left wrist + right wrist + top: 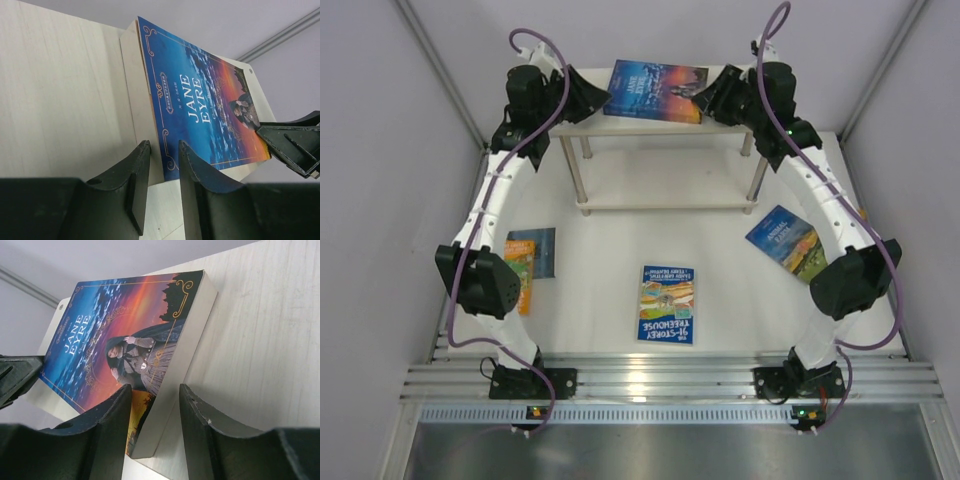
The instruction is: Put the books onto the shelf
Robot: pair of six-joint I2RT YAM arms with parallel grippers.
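**Jane Eyre book (200, 100) lying lengthwise on the shelf (65, 100)**

The book's near corner sits between the fingers of my left gripper (164, 144). The jaws stand narrowly apart, and I cannot tell whether they press it. My right gripper (155, 387) straddles the opposite end with its jaws parted. Bare board shows between one finger and the page edge. The book lies flat, cover up, on the top board. Its long axis runs from gripper to gripper, title end toward my left, foot toward my right.
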